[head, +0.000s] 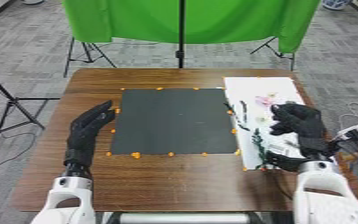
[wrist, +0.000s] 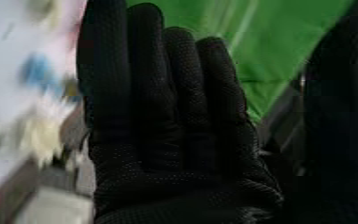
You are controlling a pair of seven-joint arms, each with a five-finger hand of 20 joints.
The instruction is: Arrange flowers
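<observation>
White sheet (head: 255, 85) at three o'clock of the dark mat (head: 171, 120), with the pink flower (head: 264, 101) towards twelve and green sprigs (head: 259, 142) along the nine-o'clock side. Blue flower (wrist: 38, 72) and cream flower (wrist: 40, 137) near the glove in the right wrist view. Right hand (head: 295, 120) over the sheet's three-o'clock side, partly open, fingers curling, nothing gripped. Left hand (head: 91, 122) at nine o'clock of the mat, fingers loosely extended, nothing held.

Likely trouble: flowers brushed askew, from so broad a hand among light, loose things. Possibly petals crushed, too, by a palm pressing flat before any pinch. Perhaps two sprigs lifted together, because of tangled leaves. Best to pinch just one, then raise it well before heading towards nine o'clock, to avoid knocking the orange bits (head: 135, 155) edging the mat.
</observation>
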